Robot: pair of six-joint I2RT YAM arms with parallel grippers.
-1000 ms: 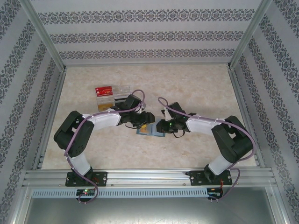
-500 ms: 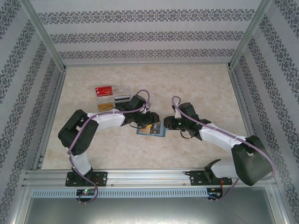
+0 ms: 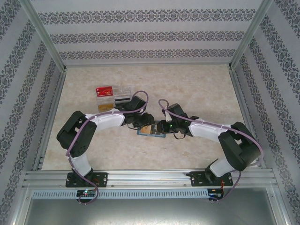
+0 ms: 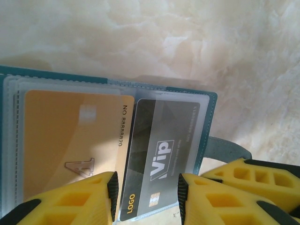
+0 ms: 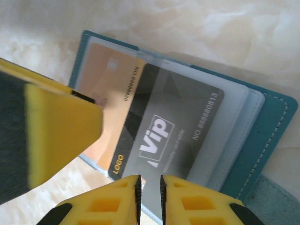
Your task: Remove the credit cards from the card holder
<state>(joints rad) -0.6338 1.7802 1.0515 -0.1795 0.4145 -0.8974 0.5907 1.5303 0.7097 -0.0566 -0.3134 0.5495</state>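
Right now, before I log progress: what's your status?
Left gripper open, straddling sleeved grey Vip card. Right gripper slightly open over card holder at sleeve edge. Gold credit card in its slot.

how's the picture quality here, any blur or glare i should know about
Left wrist: the grey card prints sharp, but the clear sleeves lay a pale sheen over the gold card. Right wrist: the left tool's finger is a soft blur at the left edge, while the grey card's lettering is crisp. Top external: even light, faint shadows, the card holder tiny in frame.
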